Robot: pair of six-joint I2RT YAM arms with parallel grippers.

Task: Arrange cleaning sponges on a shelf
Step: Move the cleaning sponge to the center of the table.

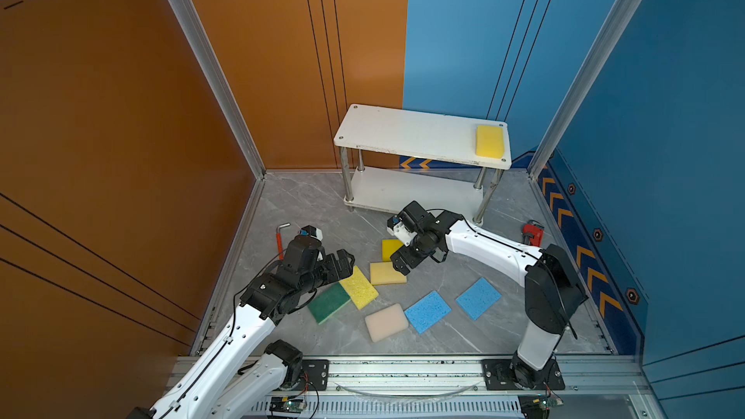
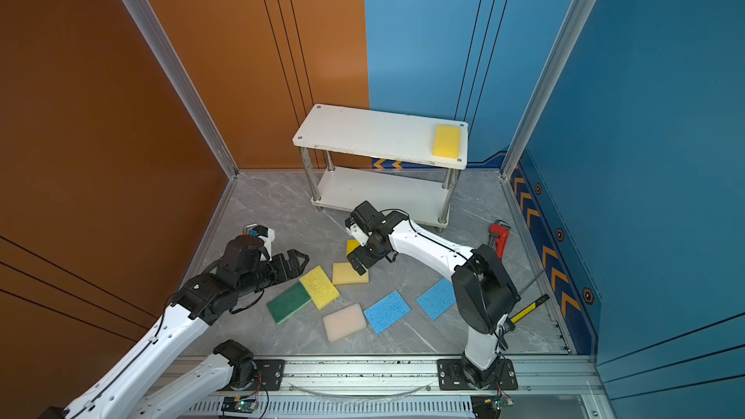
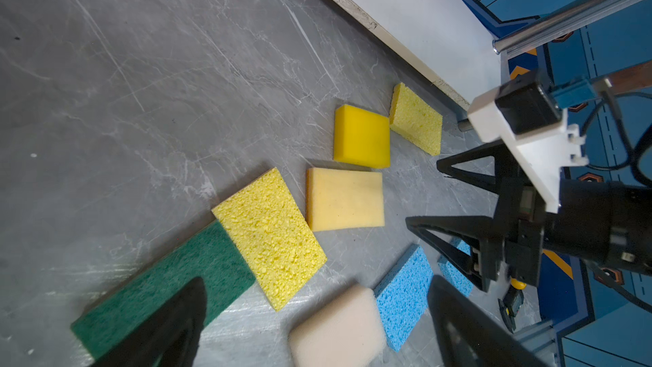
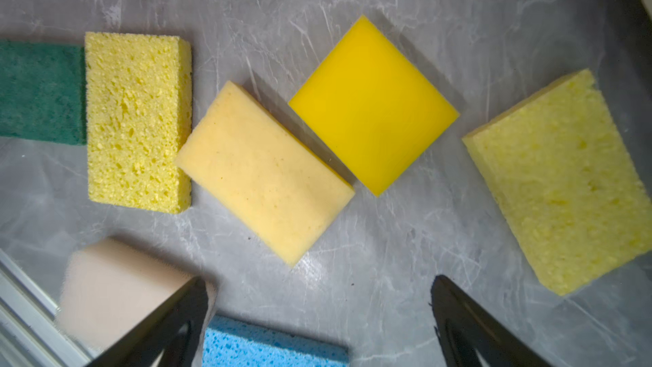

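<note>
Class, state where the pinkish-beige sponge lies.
In both top views the pinkish-beige sponge lies on the tabletop, near the front rail, between the green sponge and a blue sponge.

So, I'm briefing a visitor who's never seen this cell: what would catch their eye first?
Probably the bright scatter on the grey floor: two blue sponges, a dark green sponge and yellow sponges, lying loose at odd angles. Then the white shelf at the back, its top board holding just one thick yellow sponge at one end.
</note>
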